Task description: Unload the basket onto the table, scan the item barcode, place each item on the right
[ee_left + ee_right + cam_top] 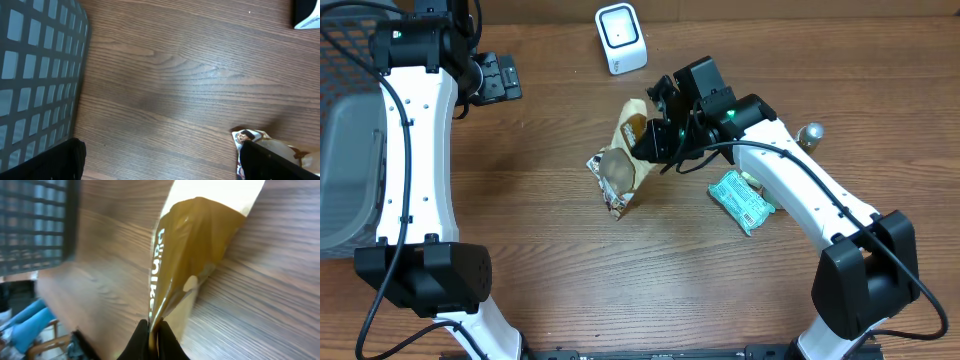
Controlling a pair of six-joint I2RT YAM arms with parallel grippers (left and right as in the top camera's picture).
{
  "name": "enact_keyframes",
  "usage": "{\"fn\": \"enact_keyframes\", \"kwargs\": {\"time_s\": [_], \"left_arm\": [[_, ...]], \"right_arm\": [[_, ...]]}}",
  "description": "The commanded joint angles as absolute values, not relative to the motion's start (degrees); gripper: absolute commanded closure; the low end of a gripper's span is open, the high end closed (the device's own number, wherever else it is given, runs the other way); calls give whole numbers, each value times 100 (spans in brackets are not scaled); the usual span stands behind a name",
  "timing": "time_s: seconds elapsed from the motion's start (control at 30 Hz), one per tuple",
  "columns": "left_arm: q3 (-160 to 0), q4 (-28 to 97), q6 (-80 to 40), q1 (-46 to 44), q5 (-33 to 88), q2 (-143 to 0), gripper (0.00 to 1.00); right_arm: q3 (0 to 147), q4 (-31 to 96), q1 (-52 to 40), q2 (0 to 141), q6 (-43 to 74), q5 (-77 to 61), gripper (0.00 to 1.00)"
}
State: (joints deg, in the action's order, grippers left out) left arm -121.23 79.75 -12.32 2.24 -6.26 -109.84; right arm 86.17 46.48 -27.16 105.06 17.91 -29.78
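Basket [345, 150] of grey mesh sits at the far left edge of the wooden surface [540, 260], and its grid wall fills the left side of the left wrist view. Just right of it, toward the back, the left hand [496, 77] hangs over bare wood. Its jaws are spread wide with nothing between them, and its dark fingers [50, 162] show in the bottom corners of its own camera.

Further right, a white scanner [621, 38] stands at the back edge. In front of it, near the middle, is the snack bag [620, 170], brown and gold with a paler patch on its face and lying at a slant. Whether its lower end rests on the wood cannot be told.

The right hand [655, 140] is closed tight on the bag's upper right edge. In the right wrist view, the black fingertips [142, 340] pinch the thin gold seam.

Right of that, a green packet [740, 200] lies flat beside the right arm. A small round-topped object [810, 133] sits beyond it, too small to identify.
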Motion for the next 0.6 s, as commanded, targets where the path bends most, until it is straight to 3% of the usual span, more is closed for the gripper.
{"fn": "enact_keyframes", "kwargs": {"time_s": [0.0,0.17,0.2,0.27,0.3,0.37,0.57], "left_arm": [[-12193,7966,-1288,169,-637,-10897,0],[-12193,7966,-1291,169,-637,-10897,0],[-12193,7966,-1291,169,-637,-10897,0],[-12193,7966,-1288,169,-637,-10897,1],[-12193,7966,-1288,169,-637,-10897,0],[-12193,7966,-1288,169,-637,-10897,0],[-12193,7966,-1291,169,-637,-10897,0]], "right_arm": [[8403,4821,-2853,10438,1752,-2034,96],[7784,4659,-2974,10471,1752,-1905,96],[7638,4580,-2991,10471,1750,-1881,81],[7463,4508,-2993,10471,1754,-1518,39],[7476,4484,-2993,10468,1752,-1205,28],[7570,4466,-2993,10468,1747,-1057,18],[7684,3863,-2995,10486,1599,-982,11]]}}
